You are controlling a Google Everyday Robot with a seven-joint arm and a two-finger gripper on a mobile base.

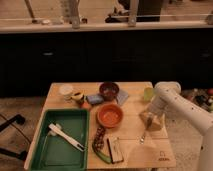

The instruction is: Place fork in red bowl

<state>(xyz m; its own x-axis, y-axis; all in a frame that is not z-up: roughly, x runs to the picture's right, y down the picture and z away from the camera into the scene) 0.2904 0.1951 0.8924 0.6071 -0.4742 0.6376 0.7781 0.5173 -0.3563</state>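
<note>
1. At the near edge of the wooden table (136,156) lies a light flat packet (115,150), with a long dark-green thing (98,144) just beside it on its left.
2. Left of these sits a green tray (49,154), and a white utensil (65,137) lies slantwise in it.
3. On the right side of the table the fork (143,135) lies slanted on the wood, outside the red bowl (110,116) and apart from it to the right.
4. The gripper (151,121) hangs low over the table just past the fork's far end, on a white arm (184,107) that comes in from the right. It is spread, but I cannot tell whether it touches the fork.
5. The red bowl stands near the middle of the table.
6. Farther back stand a dark bowl (109,90) with a blue cloth (122,96) beside it, a green cup (148,94) to the right and a white cup (66,91) to the left.
</note>
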